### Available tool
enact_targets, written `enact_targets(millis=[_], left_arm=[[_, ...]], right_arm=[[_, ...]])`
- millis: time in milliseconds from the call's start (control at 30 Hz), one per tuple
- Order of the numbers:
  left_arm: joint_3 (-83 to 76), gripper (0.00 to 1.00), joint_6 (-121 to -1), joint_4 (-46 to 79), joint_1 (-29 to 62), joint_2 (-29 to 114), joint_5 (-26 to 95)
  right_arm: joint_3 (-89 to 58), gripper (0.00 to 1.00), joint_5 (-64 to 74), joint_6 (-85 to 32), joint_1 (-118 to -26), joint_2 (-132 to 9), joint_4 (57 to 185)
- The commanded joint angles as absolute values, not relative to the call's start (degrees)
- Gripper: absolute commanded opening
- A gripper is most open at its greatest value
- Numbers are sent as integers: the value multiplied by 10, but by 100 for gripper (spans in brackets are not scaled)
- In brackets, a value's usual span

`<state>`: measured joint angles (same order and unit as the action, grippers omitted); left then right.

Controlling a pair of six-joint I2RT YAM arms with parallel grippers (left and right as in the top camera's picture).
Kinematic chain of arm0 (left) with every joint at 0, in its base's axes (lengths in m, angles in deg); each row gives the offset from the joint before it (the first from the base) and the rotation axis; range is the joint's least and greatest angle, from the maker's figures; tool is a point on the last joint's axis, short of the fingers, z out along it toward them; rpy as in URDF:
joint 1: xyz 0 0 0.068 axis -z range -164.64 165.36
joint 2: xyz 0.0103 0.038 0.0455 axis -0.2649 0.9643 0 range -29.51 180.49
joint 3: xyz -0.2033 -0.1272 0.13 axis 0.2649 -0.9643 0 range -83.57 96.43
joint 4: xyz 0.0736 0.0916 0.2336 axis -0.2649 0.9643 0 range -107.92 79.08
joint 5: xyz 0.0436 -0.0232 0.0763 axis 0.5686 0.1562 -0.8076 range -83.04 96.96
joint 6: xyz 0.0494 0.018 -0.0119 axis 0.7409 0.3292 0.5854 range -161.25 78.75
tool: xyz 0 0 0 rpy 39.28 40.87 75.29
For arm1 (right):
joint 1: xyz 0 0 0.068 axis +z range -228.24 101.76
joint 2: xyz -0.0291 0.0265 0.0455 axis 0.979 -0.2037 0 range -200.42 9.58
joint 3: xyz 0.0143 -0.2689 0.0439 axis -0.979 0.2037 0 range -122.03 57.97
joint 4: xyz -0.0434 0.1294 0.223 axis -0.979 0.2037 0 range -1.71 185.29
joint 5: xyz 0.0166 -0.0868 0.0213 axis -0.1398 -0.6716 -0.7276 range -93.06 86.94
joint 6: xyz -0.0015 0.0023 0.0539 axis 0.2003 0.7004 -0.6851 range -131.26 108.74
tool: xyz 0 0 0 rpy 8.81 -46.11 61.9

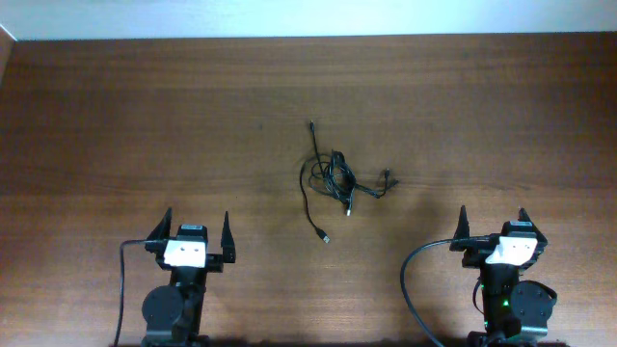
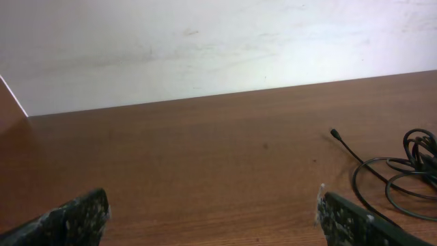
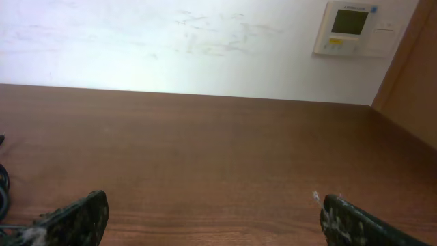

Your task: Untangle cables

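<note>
- One tangle of thin black cables (image 1: 333, 178) lies mid-table on the brown wooden tabletop (image 1: 145, 116); the number of cords in it cannot be made out.
- Two grippers, the left gripper (image 1: 198, 218) and the right gripper (image 1: 493, 214), stand spread wide and empty, well apart from the tangle.
- The left wrist view cuts the tangle off at its right edge.

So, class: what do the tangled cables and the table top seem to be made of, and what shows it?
The cables: probably plastic- or rubber-sheathed cord, black, fairly matt; they bend into loose loops. The table: wood or wood-look laminate, brown, smooth with a slight sheen; long grain streaks show.
</note>
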<state>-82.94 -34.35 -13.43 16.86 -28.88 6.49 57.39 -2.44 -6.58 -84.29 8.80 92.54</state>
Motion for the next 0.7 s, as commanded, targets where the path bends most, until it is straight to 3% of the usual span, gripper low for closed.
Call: enact_targets(millis=[0, 667], left_arm=[[-831, 99, -334, -131, 167, -292, 61], [-830, 99, -336, -131, 167, -292, 65]], right_arm=[[577, 99, -36, -70, -839, 92, 929], [577, 98, -36, -70, -839, 92, 929]])
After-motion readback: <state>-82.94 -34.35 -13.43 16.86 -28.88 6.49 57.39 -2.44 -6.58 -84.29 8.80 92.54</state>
